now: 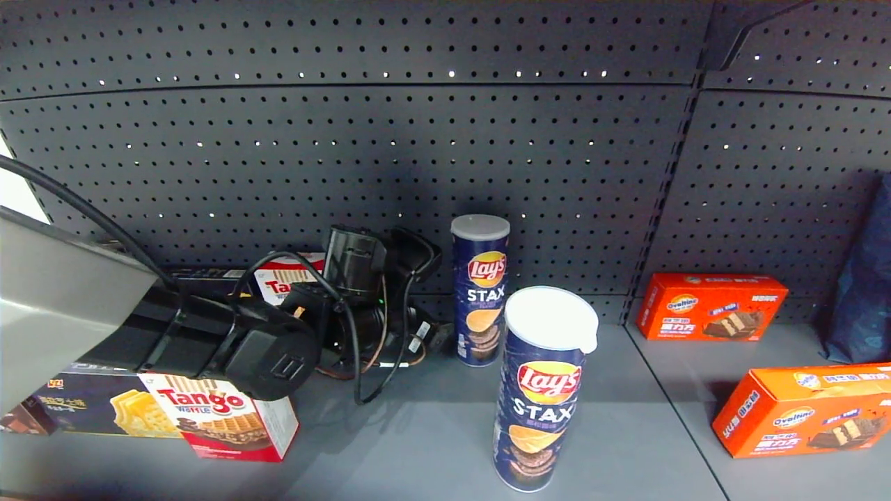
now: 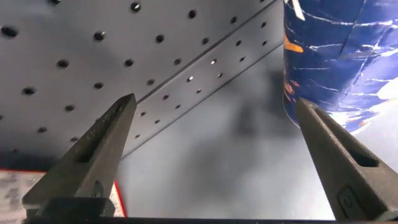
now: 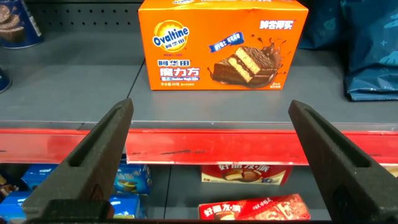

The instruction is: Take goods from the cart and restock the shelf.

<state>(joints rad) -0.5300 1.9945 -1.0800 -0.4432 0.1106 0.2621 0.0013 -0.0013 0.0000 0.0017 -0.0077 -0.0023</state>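
Observation:
Two blue chip cans stand on the grey shelf [image 1: 431, 431]: one at the back [image 1: 480, 289] and one nearer the front [image 1: 546, 390]. My left gripper [image 1: 386, 261] sits at the back of the shelf, just left of the rear can, facing the pegboard. In the left wrist view the left gripper [image 2: 214, 102] is open and holds nothing, with the rear can [image 2: 336, 56] just beyond one fingertip. My right gripper [image 3: 211, 104] is open and holds nothing, out in front of the shelf edge, facing an orange chocolate-cake box [image 3: 221, 46].
Wafer boxes [image 1: 223, 417] lie at the shelf's left under my left arm. Two orange boxes [image 1: 710, 306] [image 1: 807, 410] and a dark blue bag [image 1: 863, 278] fill the right bay. A red edge strip [image 3: 205, 146] fronts the shelf, with more boxes [image 3: 245, 174] on the shelf below.

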